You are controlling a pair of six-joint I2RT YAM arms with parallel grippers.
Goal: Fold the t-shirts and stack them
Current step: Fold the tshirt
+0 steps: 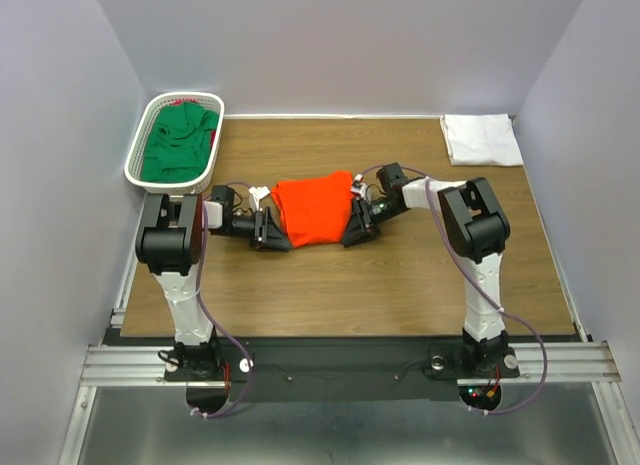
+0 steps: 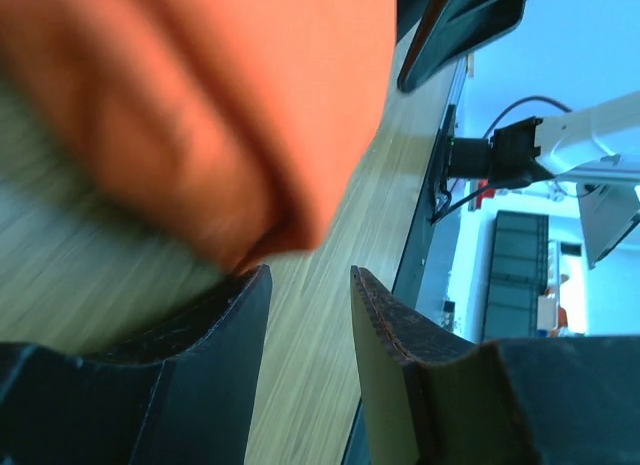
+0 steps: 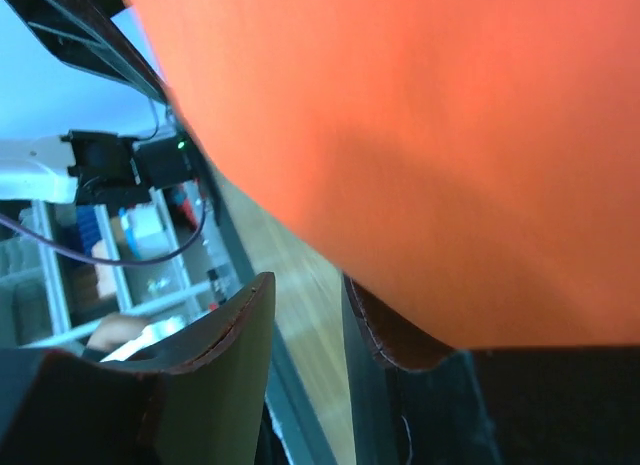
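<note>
Bright orange-red cloth t-shirt (image 1: 315, 207) lies at the centre of the brown wooden table (image 1: 350, 285). Left gripper (image 2: 310, 275) at its left edge, right gripper (image 3: 308, 280) at its right edge. Both jaws narrowly parted, gaps empty, holding nothing.

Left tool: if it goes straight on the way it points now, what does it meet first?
The orange-red t-shirt, its near edge just ahead of the open left tool; depth unclear.

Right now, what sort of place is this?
Probably a robot test booth in a lab: plain walls box in a wooden table, a left arm and right arm are bolted to a metal rail, and a green shirt waits in a basket.
</note>
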